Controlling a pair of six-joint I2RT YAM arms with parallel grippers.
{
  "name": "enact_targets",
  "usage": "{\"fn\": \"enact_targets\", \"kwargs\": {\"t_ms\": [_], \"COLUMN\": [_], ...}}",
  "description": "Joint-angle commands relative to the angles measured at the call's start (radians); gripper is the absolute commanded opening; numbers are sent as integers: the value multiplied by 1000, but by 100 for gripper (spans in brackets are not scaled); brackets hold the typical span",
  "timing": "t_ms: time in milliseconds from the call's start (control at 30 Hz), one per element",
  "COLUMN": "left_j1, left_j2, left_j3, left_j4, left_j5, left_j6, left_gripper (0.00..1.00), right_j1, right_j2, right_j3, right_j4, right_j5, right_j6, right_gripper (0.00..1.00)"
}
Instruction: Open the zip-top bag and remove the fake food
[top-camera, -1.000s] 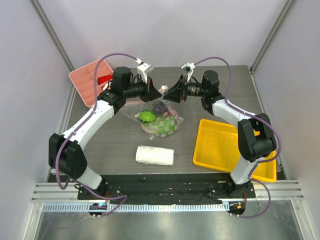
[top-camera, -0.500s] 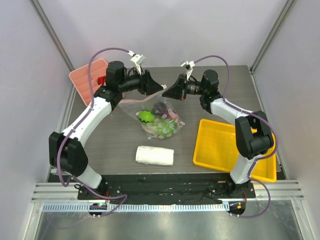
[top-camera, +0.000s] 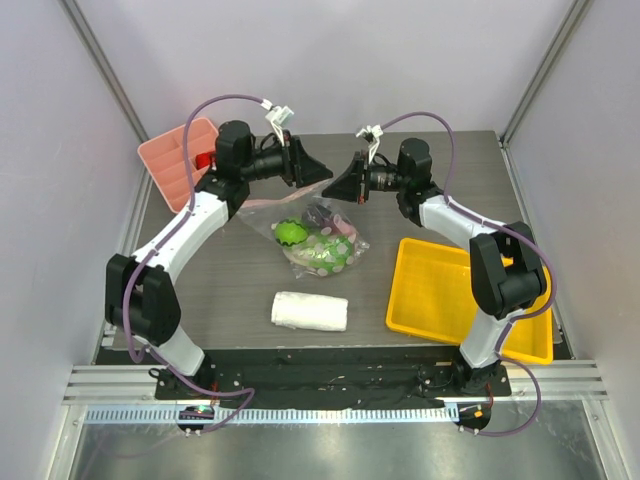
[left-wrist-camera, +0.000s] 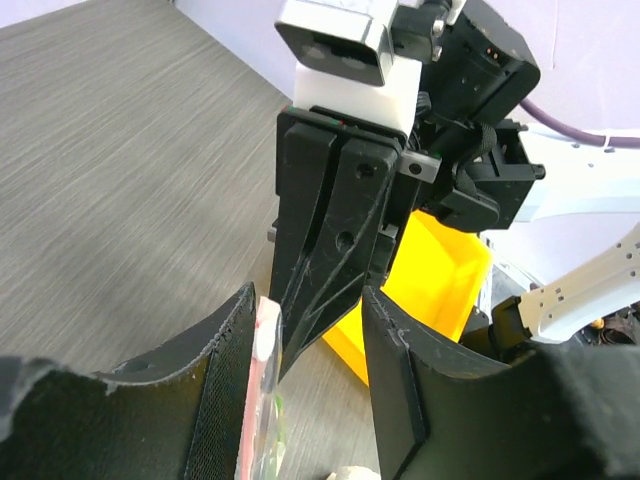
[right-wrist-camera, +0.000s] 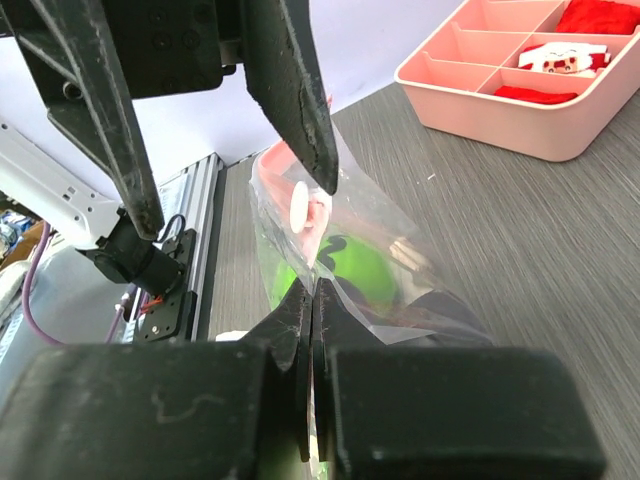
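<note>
Closest in, my right claw (right-wrist-camera: 312, 300) is pinched fully shut on one lip of the clear crinkly plastic zip-top bag (right-wrist-camera: 385, 225). The film looks thin, floppy and slick, so I reckon the stiffer pink zip strip (left-wrist-camera: 262, 345) is the only spot worth gripping. The bag sags onto the grey wood-grain table (right-wrist-camera: 520, 230) between my arms, with the green striped plastic toy ball (right-wrist-camera: 355, 270) inside. It looks like light stuff, nothing fragile. Just beyond, my left claw (right-wrist-camera: 235, 205) hangs partly open and holds nothing, with the strip lying against one finger's inner face. It wants the opposite lip, I'd say.
</note>
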Motion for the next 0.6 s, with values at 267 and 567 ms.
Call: {"fn": "enact_targets", "kwargs": {"t_ms": [267, 567], "left_j1": [25, 25], "left_j2": [-17, 0], "left_j3": [15, 9], "left_j4": [-64, -53], "left_j5": [-51, 22], "left_j6": [66, 57], "left_gripper": [57, 53], "right_j1": [7, 8], "right_j2": [-59, -59], "right_j3": [28, 37], "right_j4": [-5, -17], "right_j5": [-4, -1], "right_j6": [-43, -44], "right_gripper": [1, 1]}}
